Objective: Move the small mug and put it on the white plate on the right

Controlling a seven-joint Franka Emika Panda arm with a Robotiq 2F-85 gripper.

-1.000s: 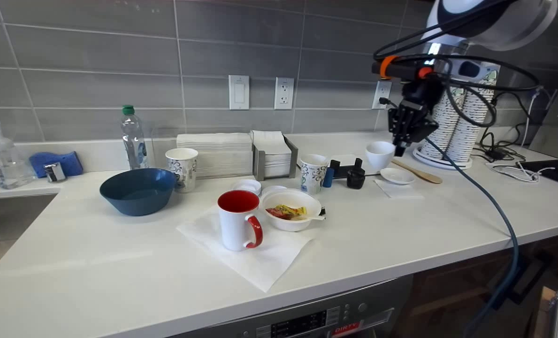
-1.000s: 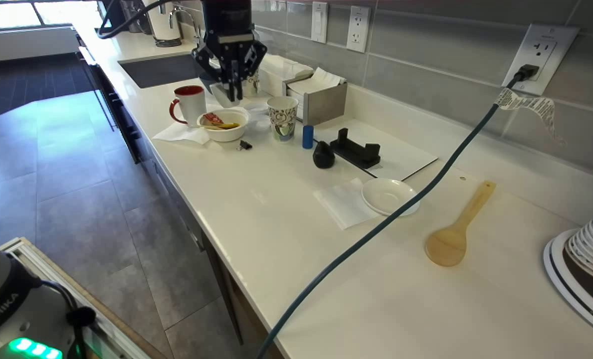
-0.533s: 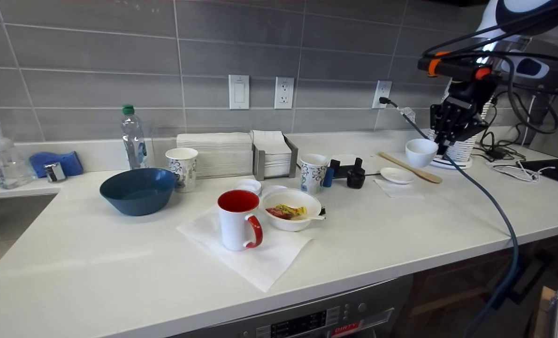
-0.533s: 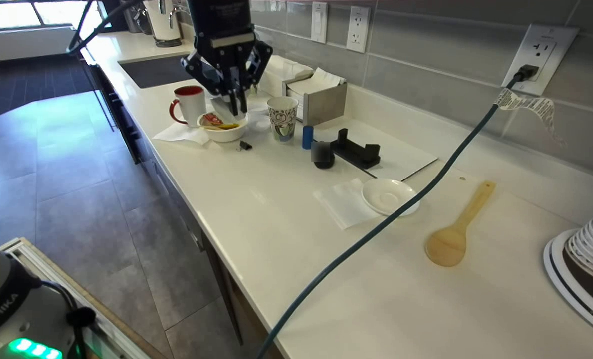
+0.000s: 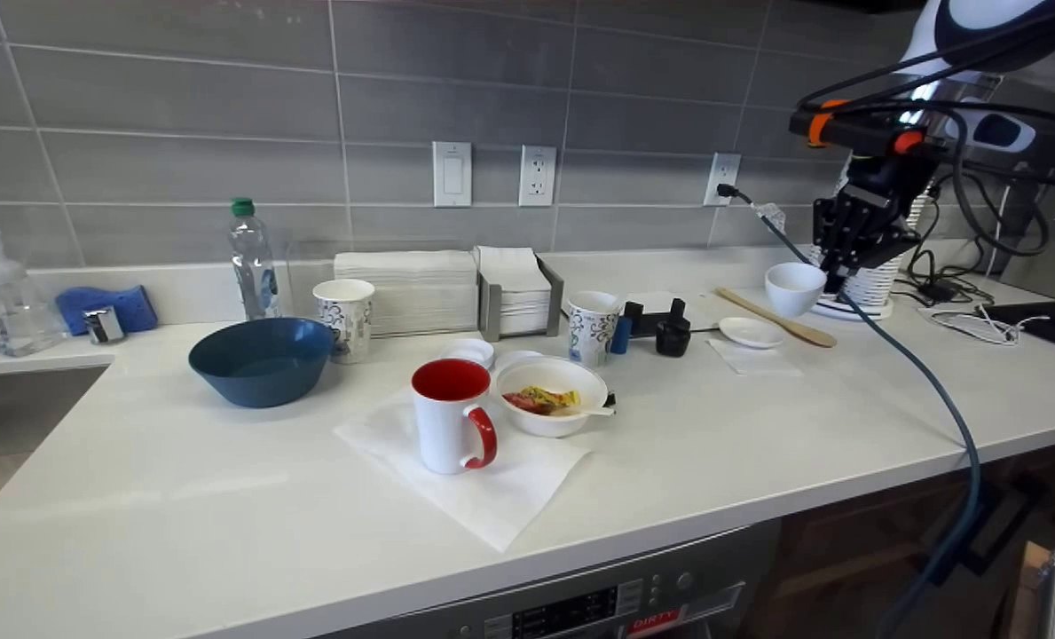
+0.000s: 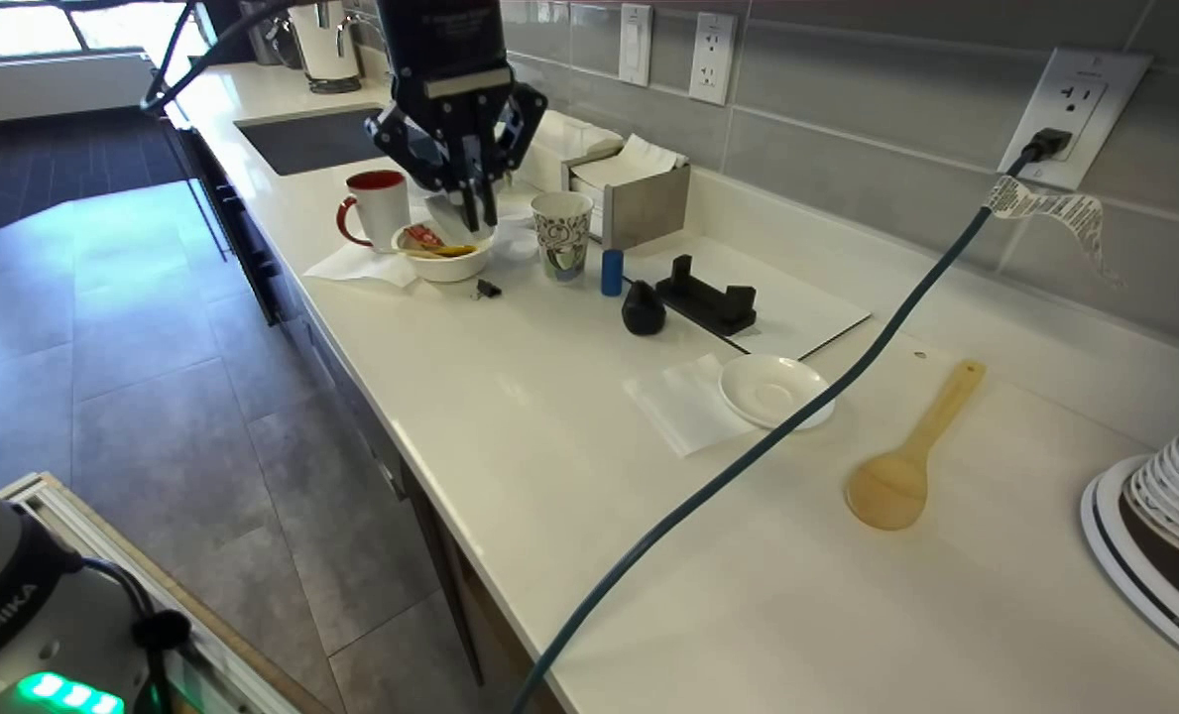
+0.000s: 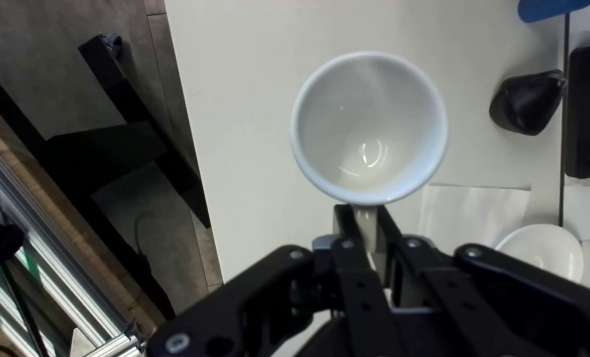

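The small white mug is in the air, held by its handle. My gripper is shut on the handle in the wrist view, and the mug's open mouth faces the camera. In both exterior views the gripper is above the counter; in an exterior view it partly hides the mug. The white plate lies flat, partly on a napkin, with nothing on it. It shows fully apart from the mug and at the lower right in the wrist view, partly behind the gripper.
A blue-green cable hangs across the counter, passing over the plate's edge in an exterior view. A wooden spoon, a black pear-shaped object, a black stand and a paper cup are nearby. The red-and-white mug stands farther away.
The gripper and mug moved right past the plate in an exterior view during the first half second. Since then they are almost still, with only a very slight shift.
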